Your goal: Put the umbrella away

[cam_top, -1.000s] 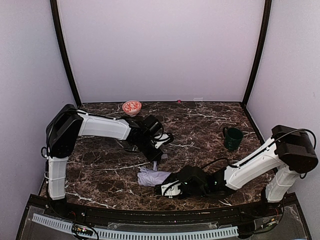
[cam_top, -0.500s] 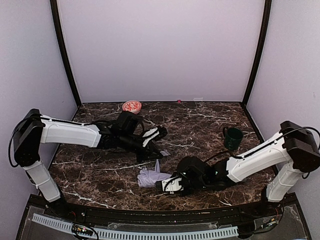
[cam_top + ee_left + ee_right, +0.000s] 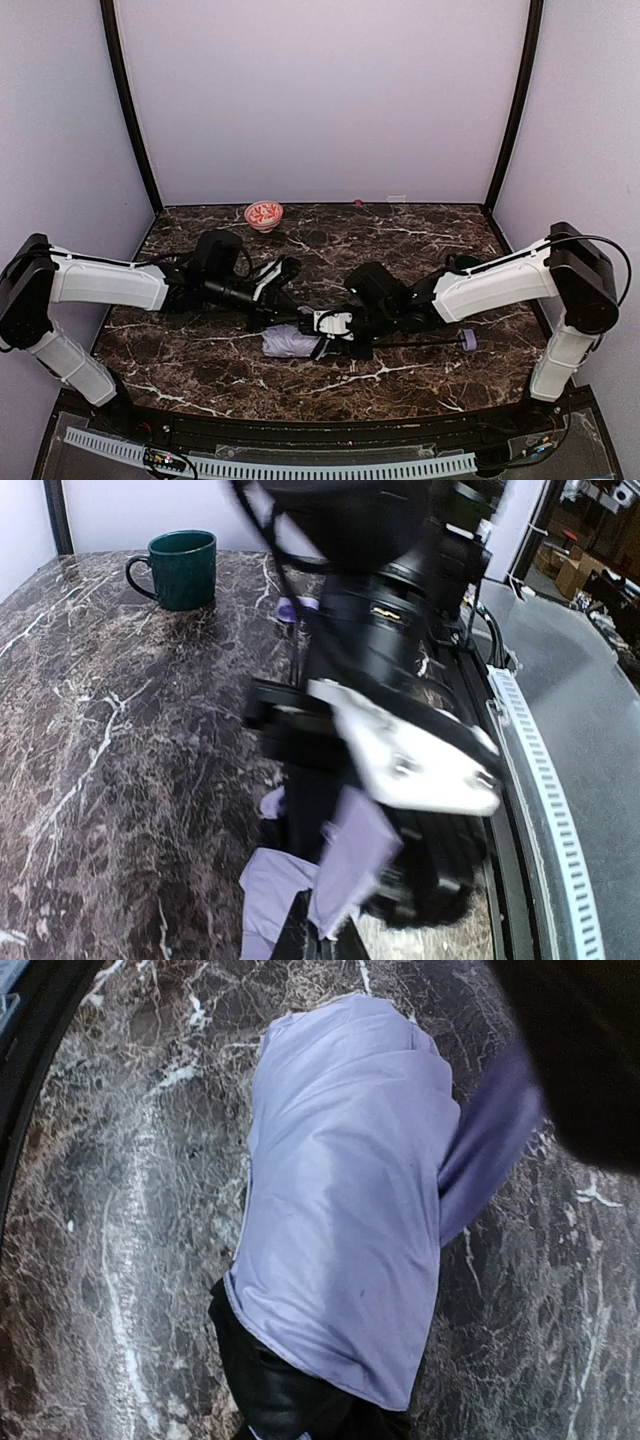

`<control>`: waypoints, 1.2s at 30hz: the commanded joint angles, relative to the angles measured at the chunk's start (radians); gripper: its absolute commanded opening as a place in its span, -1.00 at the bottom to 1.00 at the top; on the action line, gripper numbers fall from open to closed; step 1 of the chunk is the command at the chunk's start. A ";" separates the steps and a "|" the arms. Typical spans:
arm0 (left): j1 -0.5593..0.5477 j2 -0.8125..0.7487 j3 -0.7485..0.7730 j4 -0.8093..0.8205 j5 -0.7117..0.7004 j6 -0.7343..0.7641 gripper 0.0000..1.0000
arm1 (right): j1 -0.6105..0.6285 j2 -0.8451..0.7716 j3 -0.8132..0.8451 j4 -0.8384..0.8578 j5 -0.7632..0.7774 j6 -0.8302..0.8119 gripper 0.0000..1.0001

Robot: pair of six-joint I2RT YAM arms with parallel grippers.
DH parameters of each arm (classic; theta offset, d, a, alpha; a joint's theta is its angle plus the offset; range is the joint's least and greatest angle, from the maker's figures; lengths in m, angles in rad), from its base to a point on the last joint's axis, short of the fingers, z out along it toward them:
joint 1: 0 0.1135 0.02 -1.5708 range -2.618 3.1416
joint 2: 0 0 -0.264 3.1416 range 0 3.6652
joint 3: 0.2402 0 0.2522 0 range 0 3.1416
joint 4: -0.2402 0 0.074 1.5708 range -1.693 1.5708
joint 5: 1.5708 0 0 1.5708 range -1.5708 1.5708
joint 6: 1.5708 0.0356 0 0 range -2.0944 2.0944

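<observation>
Lavender-silver fabric of the umbrella [image 3: 285, 343] lies bunched on the dark marbled surface [image 3: 400, 385], in the near half, left of centre. Its thin black shaft [image 3: 420, 346] runs rightward along the surface to the small lavender handle [image 3: 468, 340].

Left end effector [image 3: 318, 935]: jaws fully closed, pinching a flap of the umbrella fabric at the bundle's far side.

Right end effector [image 3: 318, 340]: set against the bundle's right end, where the shaft begins. Fabric covers its fingers in the wrist view, so whether it grips cannot be determined.

Dark green mug [image 3: 182, 568]: upright, right side, beyond the right arm, well apart from the umbrella.

Red patterned bowl [image 3: 264, 213]: far edge, left of centre, near the back wall.
</observation>
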 commanded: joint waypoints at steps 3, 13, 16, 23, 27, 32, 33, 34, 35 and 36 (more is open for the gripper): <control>-0.023 -0.167 -0.099 0.213 0.182 0.110 -1.00 | -0.118 0.186 0.055 -0.355 -0.173 0.154 -1.00; -0.189 -0.069 -0.036 -0.063 0.033 0.469 -1.00 | -0.224 0.199 0.128 -0.340 -0.241 0.309 -1.00; -0.253 0.005 -0.001 -0.176 -0.121 0.568 -1.00 | -0.246 0.199 0.120 -0.332 -0.240 0.366 -1.00; -0.413 0.269 0.117 -0.302 -0.385 0.669 -1.00 | -0.257 0.182 0.052 -0.253 -0.272 0.473 -1.00; -0.422 0.338 0.123 -0.376 -0.501 0.698 -1.00 | -0.258 0.126 0.033 -0.258 -0.287 0.464 -0.68; -0.423 0.368 0.123 -0.405 -0.551 0.709 -1.00 | -0.258 0.069 0.077 -0.382 -0.373 0.375 -0.24; -0.422 0.371 0.121 -0.403 -0.550 0.709 -1.00 | -0.257 0.064 0.094 -0.414 -0.392 0.356 -0.19; -0.421 0.372 0.119 -0.398 -0.549 0.708 -1.00 | -0.258 0.062 0.110 -0.444 -0.403 0.342 -0.15; -0.421 0.375 0.114 -0.392 -0.549 0.708 -1.00 | -0.257 0.062 0.125 -0.473 -0.407 0.332 -0.11; -0.420 0.379 0.111 -0.386 -0.551 0.708 -1.00 | -0.257 0.064 0.138 -0.493 -0.409 0.327 -0.10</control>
